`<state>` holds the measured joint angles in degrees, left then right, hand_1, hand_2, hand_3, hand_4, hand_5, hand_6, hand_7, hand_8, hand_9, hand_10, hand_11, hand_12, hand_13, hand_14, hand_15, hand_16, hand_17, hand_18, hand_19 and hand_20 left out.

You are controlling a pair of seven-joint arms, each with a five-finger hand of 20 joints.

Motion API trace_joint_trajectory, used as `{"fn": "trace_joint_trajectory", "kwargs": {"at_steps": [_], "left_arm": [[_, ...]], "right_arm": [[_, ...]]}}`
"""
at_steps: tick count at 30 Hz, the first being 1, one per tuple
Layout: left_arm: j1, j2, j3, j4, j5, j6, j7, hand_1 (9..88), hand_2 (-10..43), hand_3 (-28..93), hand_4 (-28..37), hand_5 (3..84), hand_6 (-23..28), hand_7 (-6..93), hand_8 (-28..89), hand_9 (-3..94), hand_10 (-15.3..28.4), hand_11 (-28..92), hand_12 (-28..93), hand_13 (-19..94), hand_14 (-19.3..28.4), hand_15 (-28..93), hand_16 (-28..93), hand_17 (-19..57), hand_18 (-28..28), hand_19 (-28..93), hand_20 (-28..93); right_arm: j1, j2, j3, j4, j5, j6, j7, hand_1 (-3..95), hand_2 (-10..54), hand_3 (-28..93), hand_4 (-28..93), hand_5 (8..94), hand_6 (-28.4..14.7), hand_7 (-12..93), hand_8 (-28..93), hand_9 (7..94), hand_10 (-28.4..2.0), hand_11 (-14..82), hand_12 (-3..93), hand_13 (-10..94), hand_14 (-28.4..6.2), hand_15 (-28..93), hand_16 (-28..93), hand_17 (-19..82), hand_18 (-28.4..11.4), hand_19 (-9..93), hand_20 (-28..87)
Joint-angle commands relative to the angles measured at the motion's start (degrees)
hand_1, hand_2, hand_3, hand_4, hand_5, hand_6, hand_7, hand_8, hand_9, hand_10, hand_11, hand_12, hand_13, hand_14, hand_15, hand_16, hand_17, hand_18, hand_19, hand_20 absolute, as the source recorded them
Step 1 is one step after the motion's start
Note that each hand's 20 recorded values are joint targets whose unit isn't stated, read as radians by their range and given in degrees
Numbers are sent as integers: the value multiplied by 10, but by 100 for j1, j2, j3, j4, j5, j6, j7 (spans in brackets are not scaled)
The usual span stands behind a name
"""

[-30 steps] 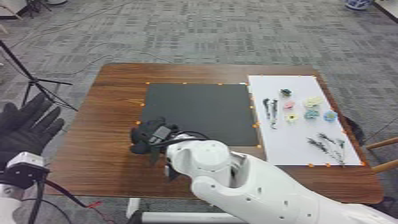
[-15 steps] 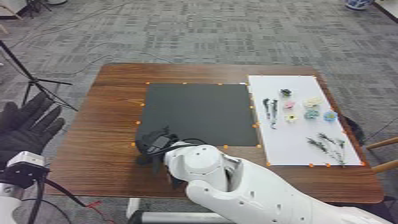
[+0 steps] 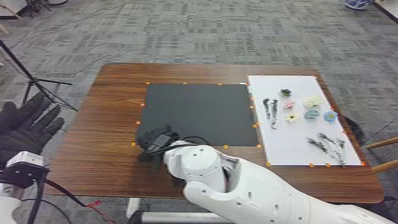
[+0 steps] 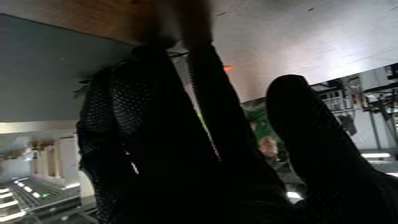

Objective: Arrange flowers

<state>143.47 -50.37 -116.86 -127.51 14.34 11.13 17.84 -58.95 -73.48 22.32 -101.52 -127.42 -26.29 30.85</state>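
The right hand [image 3: 158, 140] in its black fabric glove is over the near left corner of a black rectangular sheet [image 3: 196, 107] on the brown wooden desk [image 3: 115, 165]. In the right wrist view, the right hand [image 4: 195, 165] has its fingers long and straight, the thumb standing wide of them; I cannot tell whether anything is between the fingers.

The rest of the black sheet stretches ahead and rightward of this hand. Close against its right edge, a white rectangular sheet [image 3: 293, 150] bears small pink [image 3: 289, 105], cream [image 3: 312, 102], yellow [image 3: 290, 119], teal [image 3: 311, 114] and blue flowers [image 3: 330, 116], slender dark stems [image 3: 274, 112] and thin leafy sprigs [image 3: 329, 147].

The left hand [image 3: 27, 131], also black-gloved, is left of the right one, beside the desk, fingers straight and spread.
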Motion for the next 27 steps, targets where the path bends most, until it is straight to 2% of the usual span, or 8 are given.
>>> {"fn": "trace_joint_trajectory", "kwargs": {"at_steps": [1,7,12,16,22,27], "left_arm": [[16,-31,6,-27,-14,-41,23,241,138,671,-283,348,63,67,-54,272,101,61,147,206,112,120,2,-33,102,121,113],[-8,-22,17,-22,-17,-41,10,242,137,671,-283,348,64,68,-54,272,101,60,147,206,112,120,2,-33,102,121,113],[0,2,43,-18,-41,-29,51,241,137,672,-283,348,64,67,-54,272,100,61,148,206,112,121,2,-33,102,121,114],[-5,-19,32,-24,-35,-18,27,242,137,671,-283,348,64,67,-54,272,101,61,147,206,113,121,2,-33,102,121,114],[15,-52,24,-37,-23,-31,27,243,137,671,-283,348,63,68,-54,272,100,62,147,205,113,122,3,-33,102,121,114],[70,-58,7,-49,-42,24,53,243,138,670,-283,348,63,68,-54,272,100,62,147,204,116,124,4,-33,102,122,114]], "right_arm": [[106,-24,8,275,-187,-8,346,218,217,750,-159,634,-142,61,-99,584,-250,166,179,465,-256,751,353,167,-284,690,468],[88,-94,125,442,-126,-46,401,215,218,749,-159,623,-154,57,-97,574,-257,165,181,459,-260,752,348,166,-284,689,471],[71,-112,186,514,-122,-101,405,213,218,751,-159,616,-151,59,-94,564,-255,169,182,454,-260,753,344,164,-284,686,471],[65,-127,262,525,-43,-159,445,216,216,748,-163,616,-147,61,-92,565,-254,172,182,453,-261,754,340,164,-284,685,472],[42,-75,293,338,5,-182,457,216,213,736,-168,594,-99,97,-85,567,-254,178,185,454,-262,753,337,164,-284,683,472],[29,8,339,94,3,-107,327,212,174,729,-166,557,-70,115,-94,581,-257,198,201,458,-267,752,344,167,-284,681,478]]}}
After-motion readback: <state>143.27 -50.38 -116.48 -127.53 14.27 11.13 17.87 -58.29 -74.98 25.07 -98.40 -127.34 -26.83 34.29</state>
